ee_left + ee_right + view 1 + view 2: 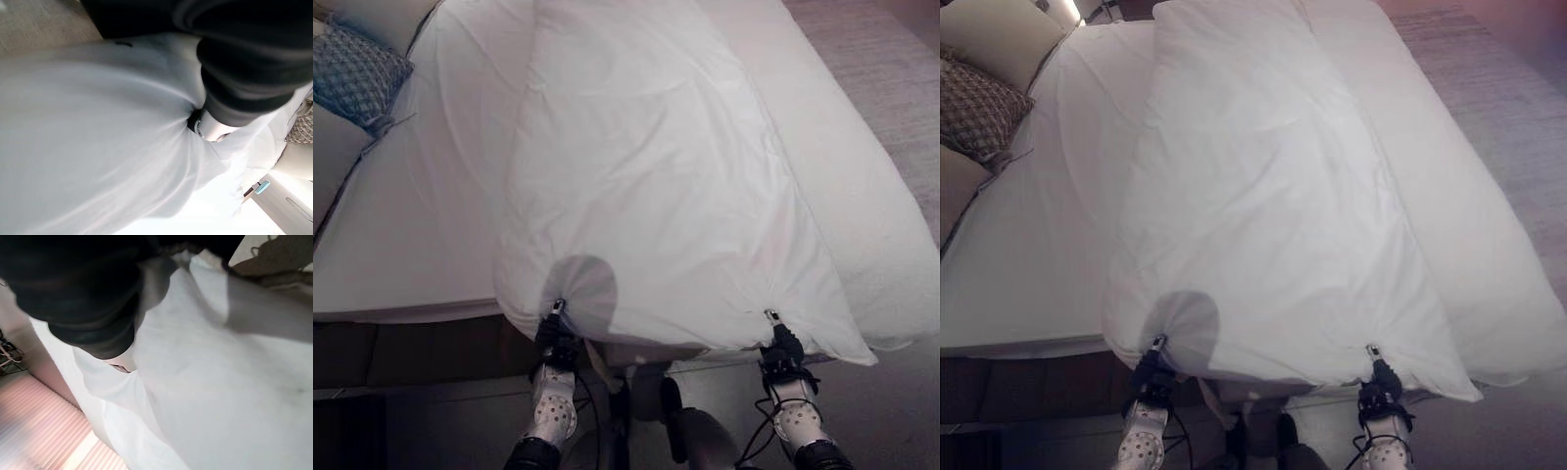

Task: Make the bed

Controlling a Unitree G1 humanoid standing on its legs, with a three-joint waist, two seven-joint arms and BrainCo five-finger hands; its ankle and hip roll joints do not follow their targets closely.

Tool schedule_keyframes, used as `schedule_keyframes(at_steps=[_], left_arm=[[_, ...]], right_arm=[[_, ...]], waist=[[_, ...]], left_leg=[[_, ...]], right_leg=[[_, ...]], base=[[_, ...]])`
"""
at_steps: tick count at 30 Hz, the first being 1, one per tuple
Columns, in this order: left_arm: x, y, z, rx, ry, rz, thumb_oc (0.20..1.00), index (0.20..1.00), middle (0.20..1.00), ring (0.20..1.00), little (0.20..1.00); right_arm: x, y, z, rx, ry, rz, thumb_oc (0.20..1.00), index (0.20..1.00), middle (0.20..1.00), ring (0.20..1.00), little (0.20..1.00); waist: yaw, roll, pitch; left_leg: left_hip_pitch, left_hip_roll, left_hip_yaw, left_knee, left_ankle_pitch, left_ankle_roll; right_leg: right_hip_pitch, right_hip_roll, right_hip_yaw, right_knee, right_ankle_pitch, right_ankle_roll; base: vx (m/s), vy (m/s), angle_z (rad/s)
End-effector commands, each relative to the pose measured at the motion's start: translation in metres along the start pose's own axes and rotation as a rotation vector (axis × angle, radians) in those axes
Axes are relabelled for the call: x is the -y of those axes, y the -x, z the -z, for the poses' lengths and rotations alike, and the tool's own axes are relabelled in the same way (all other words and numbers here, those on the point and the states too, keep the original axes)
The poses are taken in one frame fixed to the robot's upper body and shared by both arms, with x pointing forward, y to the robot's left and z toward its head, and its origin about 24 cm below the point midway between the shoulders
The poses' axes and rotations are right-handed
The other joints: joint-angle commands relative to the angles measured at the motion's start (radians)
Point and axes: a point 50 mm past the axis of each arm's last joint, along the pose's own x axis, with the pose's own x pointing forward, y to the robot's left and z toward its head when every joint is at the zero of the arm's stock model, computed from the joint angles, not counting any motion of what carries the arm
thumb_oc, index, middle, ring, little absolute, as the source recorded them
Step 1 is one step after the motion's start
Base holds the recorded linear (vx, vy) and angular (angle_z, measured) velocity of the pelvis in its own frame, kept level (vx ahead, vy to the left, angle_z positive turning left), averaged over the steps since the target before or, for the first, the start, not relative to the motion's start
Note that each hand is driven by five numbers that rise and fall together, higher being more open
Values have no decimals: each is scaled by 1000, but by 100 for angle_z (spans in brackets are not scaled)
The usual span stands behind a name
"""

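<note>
White duvet (656, 196) is pinched at its near edge by left hand (554, 333) and right hand (779, 345), probably so it spreads evenly over the bed (401, 255)

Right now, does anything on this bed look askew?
Yes. The white duvet lies in a narrow diagonal band across the mattress, leaving both sides uncovered. Left hand and right hand grip its near edge.
</note>
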Motion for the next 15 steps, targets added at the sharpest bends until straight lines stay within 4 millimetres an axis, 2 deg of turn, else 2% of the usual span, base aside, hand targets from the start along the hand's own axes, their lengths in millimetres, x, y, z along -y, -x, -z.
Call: schedule_keyframes(at_steps=[1,2,3,5,7,8,12,13,14,15], left_arm=[[19,2,-4,51,-2,87,200,200,200,200,200],[19,2,-2,41,3,83,200,200,200,200,200],[20,2,0,35,-2,87,200,200,200,200,200],[19,2,1,36,3,70,200,200,200,200,200],[15,1,-1,48,-12,40,200,200,200,200,200],[12,1,-3,57,-9,13,200,200,200,200,200],[2,-3,-12,112,-83,-87,200,200,200,200,200],[-5,-4,-14,119,-111,-133,200,200,200,200,200],[-6,-5,-13,119,-120,-152,200,200,200,200,200],[-12,-9,-13,117,-164,-209,200,200,200,200,200]], right_arm=[[-7,-2,-30,108,41,-83,200,200,200,200,200],[-4,-2,-33,111,55,-74,200,200,200,200,200],[-1,-2,-36,111,65,-64,200,200,200,200,200],[3,-3,-36,108,91,-35,200,200,200,200,200],[7,-3,-38,116,99,-7,200,200,200,200,200],[13,-2,-39,118,104,22,200,200,200,200,200],[24,-2,-38,97,176,88,200,200,200,200,200],[26,-3,-36,85,188,106,200,200,200,200,200],[28,-3,-35,75,200,113,200,200,200,200,200],[28,-5,-28,40,233,116,200,200,200,200,200]], waist=[[-4,3,-13],[-5,5,-6],[-6,7,-4],[-6,10,-6],[-17,10,-17],[-19,11,-26],[-6,15,-30],[-6,16,-30],[-9,21,-28],[-20,41,-18]], left_leg=[[-56,-54,62,232,-72,-68],[-76,-44,82,271,-51,-92],[-85,-40,84,294,-48,-100],[-93,-40,85,302,-61,-91],[-64,24,130,237,-84,-64],[-46,64,129,174,-66,-61],[14,194,-17,-59,75,-85],[11,230,-29,-99,99,-99],[21,242,-14,-111,112,-106],[42,247,81,-118,91,-114]], right_leg=[[111,-21,-7,-215,119,105],[122,-34,-19,-220,119,102],[130,-39,-28,-224,121,99],[135,-48,-32,-229,123,100],[133,-68,-39,-228,117,106],[131,-76,-42,-225,109,106],[97,-78,-35,-170,67,106],[86,-87,-33,-153,56,109],[79,-91,-38,-138,49,113],[54,-106,-64,-103,48,129]], base=[[-58,-145,17],[-55,-94,60],[-39,-58,86],[-24,-20,50],[12,23,2],[46,67,3],[30,114,16],[25,219,1],[13,353,0],[-10,384,8]])
